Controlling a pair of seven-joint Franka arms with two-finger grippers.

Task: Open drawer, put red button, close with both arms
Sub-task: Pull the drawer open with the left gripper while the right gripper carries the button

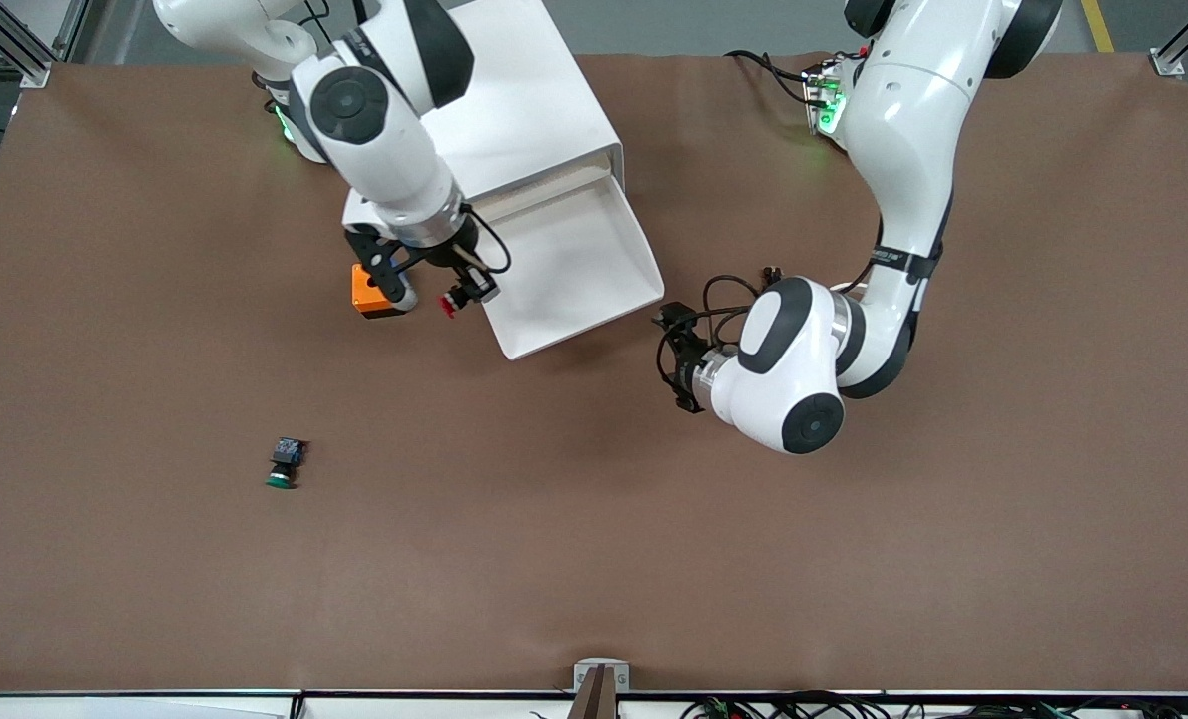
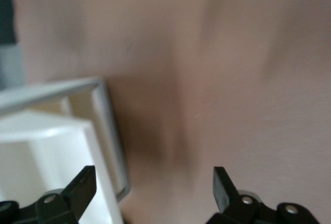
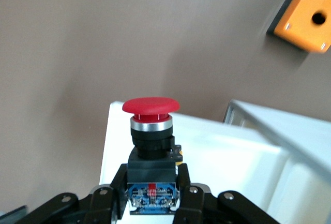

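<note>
The drawer (image 1: 576,262) stands pulled out of the white cabinet (image 1: 514,110), and its white tray shows nothing inside. My right gripper (image 1: 466,292) is shut on the red button (image 1: 450,304) and holds it in the air at the drawer's edge toward the right arm's end of the table. In the right wrist view the gripper (image 3: 151,183) clamps the black-and-blue body, with the red cap (image 3: 150,105) pointing away over the tray (image 3: 232,154). My left gripper (image 1: 676,352) is open and empty, well above the table beside the drawer's front corner (image 2: 106,131). In the left wrist view its jaws (image 2: 153,183) stand wide apart.
The orange box with a hole (image 1: 374,292) sits on the table by my right gripper, beside the cabinet; it also shows in the right wrist view (image 3: 305,18). A green-capped button (image 1: 284,465) lies nearer the front camera, toward the right arm's end. A brown mat (image 1: 754,559) covers the table.
</note>
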